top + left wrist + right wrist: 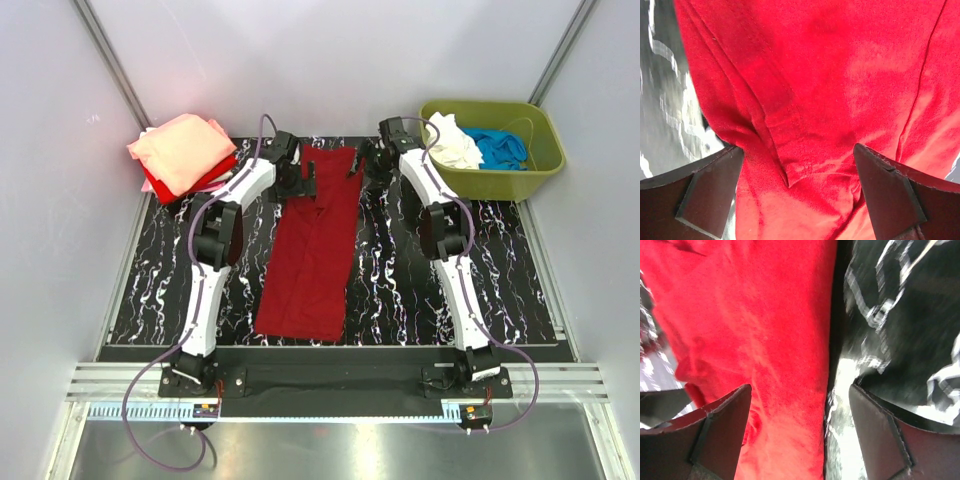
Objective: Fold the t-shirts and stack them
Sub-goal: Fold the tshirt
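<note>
A dark red t-shirt [312, 250] lies folded into a long strip down the middle of the black marbled table [400, 290]. My left gripper [298, 182] is at the strip's far left corner. In the left wrist view it [797, 150] stands open, with the red cloth [815, 75] and a sleeve hem between its fingers. My right gripper [362, 160] is at the far right corner. It [800, 387] is open and straddles the cloth's right edge [765, 330], one finger over the cloth and the other over the table.
Folded t-shirts, salmon-pink [182, 148] on top of bright red [205, 180], are stacked at the back left. At the back right, an olive-green tub [520, 178] holds a white tee [452, 142] and a blue tee [498, 146]. White walls close in both sides.
</note>
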